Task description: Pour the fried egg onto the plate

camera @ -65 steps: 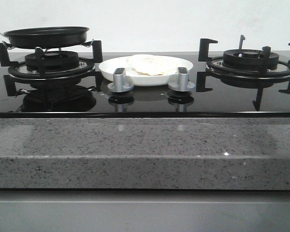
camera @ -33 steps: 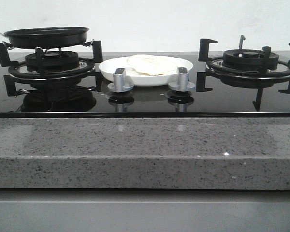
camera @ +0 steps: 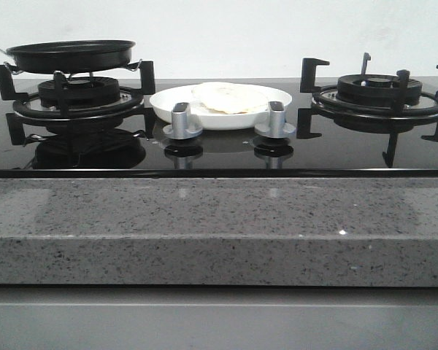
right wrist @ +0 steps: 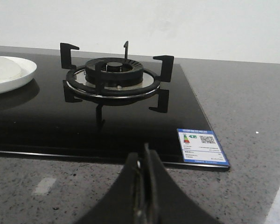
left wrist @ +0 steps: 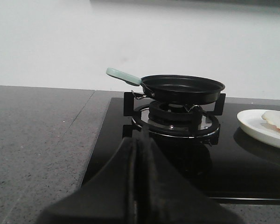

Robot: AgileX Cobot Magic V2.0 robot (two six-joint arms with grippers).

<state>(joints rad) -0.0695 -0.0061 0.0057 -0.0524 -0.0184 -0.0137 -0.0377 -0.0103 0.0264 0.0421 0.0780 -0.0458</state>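
The left claw [left wrist: 139, 154] was seen pressed closed and empty, drawn back over the grey speckled stone desk [left wrist: 37, 140], well short of the black round frying pan [left wrist: 184, 88] on the left burner grate. The right claw [right wrist: 144, 177] was likewise closed on nothing. The pale cream floppy fried egg [camera: 223, 98] lay on the glossy white round plate [camera: 168, 109], just beside the frying pan. The pour was judged complete; both arms were best kept clear and nothing disturbed.
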